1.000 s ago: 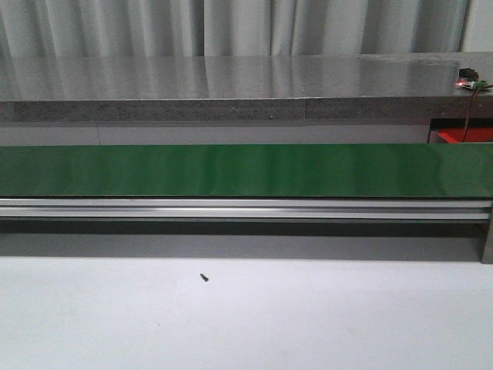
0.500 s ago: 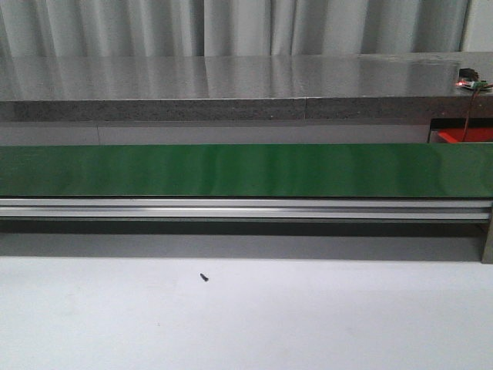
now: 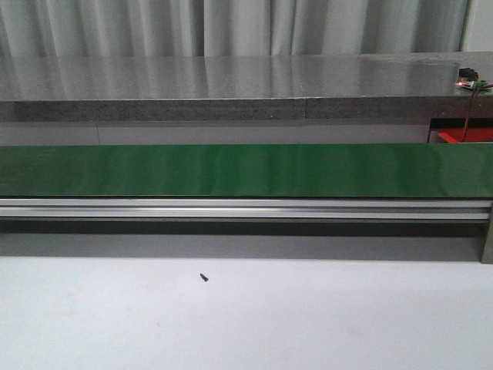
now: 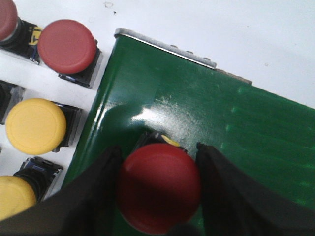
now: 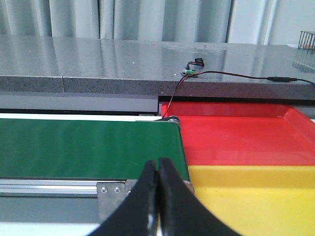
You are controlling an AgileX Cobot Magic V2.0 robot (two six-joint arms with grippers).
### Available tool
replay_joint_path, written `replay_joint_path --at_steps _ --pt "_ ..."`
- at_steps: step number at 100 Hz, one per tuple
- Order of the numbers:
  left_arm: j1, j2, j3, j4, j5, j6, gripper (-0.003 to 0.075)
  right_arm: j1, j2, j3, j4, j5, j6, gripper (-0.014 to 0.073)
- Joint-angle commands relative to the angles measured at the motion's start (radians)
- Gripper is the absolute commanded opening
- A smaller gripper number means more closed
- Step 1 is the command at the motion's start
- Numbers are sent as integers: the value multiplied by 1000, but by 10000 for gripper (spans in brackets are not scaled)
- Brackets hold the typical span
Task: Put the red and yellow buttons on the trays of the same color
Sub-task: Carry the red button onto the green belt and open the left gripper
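Gripping a red button [image 4: 158,192], the left claw [image 4: 158,196] has a dark finger [image 4: 93,196] against each side of the cap, over the green belt [image 4: 236,142] near its metal-edged end. Cap is round, domed, matte red, on a dark body; a sliver of yellow shows just behind it.

Off the belt on the white table [image 4: 206,24], left wrist view: two more red-capped buttons, one whole [image 4: 67,46], one cut by the frame edge [image 4: 7,19]; two yellow-capped ones, one whole [image 4: 35,126], one partly out of frame [image 4: 15,196]. Another dark button body shows at the frame edge, cap not visible. All have square dark bases with clear housings.

Right claw [image 5: 158,196]: fingers pressed together, nothing between them, held low before the belt's other end. Beside that end sit one red tray [image 5: 236,132] and one yellow tray [image 5: 246,191], touching edge to edge, red farther back. Neither tray holds a button.

Front view: belt [image 3: 246,169] runs full width, bare; one small dark speck [image 3: 204,277] on the table.
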Motion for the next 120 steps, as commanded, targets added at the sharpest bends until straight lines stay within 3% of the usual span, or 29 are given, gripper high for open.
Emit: replay_joint_path --at_steps 1,16,23,47,64,120 --pt "-3 -37 -29 -28 -29 21 314 3 -17 -19 -3 -75 1 -122" --pt "-3 -37 -29 -114 -29 73 552 3 -17 -19 -3 -75 1 -122" --pt "-3 -41 -29 -159 -27 92 612 3 -17 -19 -3 -75 1 -122" --pt "-3 -92 -29 -198 -26 123 608 3 -17 -19 -3 -75 1 -122" --pt "8 -167 -29 -106 -37 119 608 3 -17 -19 -3 -75 1 -122" --pt "210 -242 -8 -28 97 121 608 3 -17 -19 -3 -75 1 -122"
